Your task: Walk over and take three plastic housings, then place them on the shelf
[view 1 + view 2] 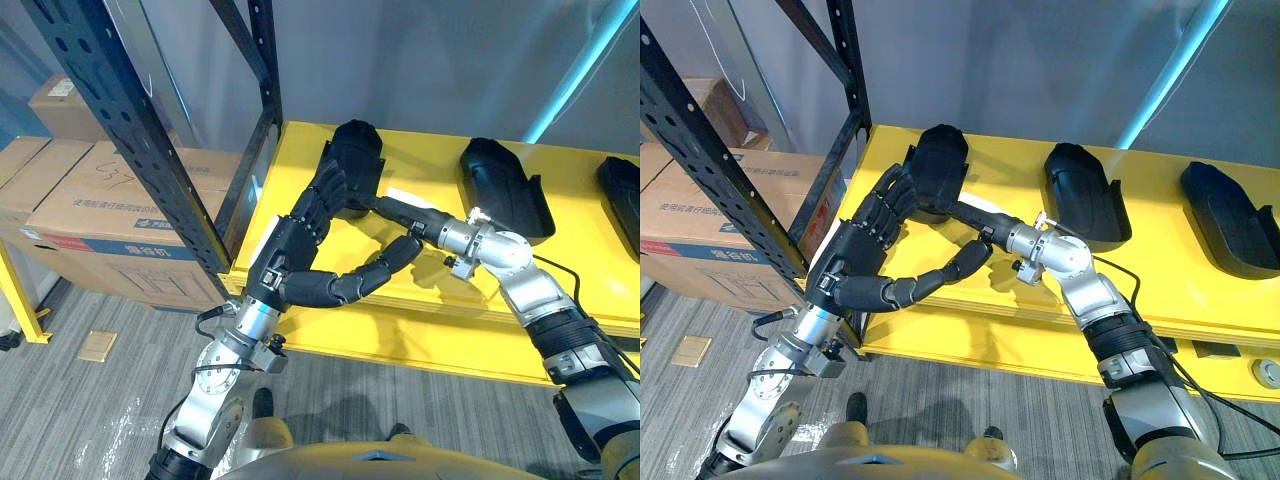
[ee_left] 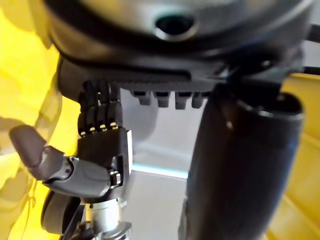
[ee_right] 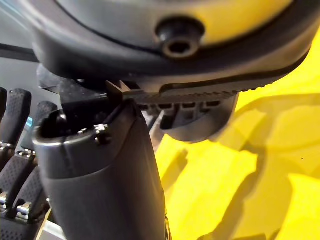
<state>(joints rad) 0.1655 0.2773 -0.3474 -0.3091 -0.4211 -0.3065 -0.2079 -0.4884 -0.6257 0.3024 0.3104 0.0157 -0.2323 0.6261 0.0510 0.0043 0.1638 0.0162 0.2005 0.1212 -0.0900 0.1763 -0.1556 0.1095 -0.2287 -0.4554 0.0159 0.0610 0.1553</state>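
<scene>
Both hands are in at the left end of the yellow shelf, tight quarters here: the dark blue perforated rack upright slants down just beside the left arm, and its diagonal brace runs down to the shelf's back corner. The left housing sits between the 2 hands near that left edge. The left hand is open, its fingers laid fairly straight against the housing's left flank and its thumb stretched out low along the shelf front. The right hand reaches in from the other side, also open, its fingers straight with the tips pressed to the housing's rim. I cannot tell whether the housing's far end rests on the shelf. It is matt black moulded plastic, rounded like a shell, with a raised tab at the side. More room to the right: the middle housing lies well apart on smooth yellow board, and the right housing is at the view's edge. 3 housings, all on the shelf. Brown cardboard boxes stack left of the rack, above grey plank flooring.
</scene>
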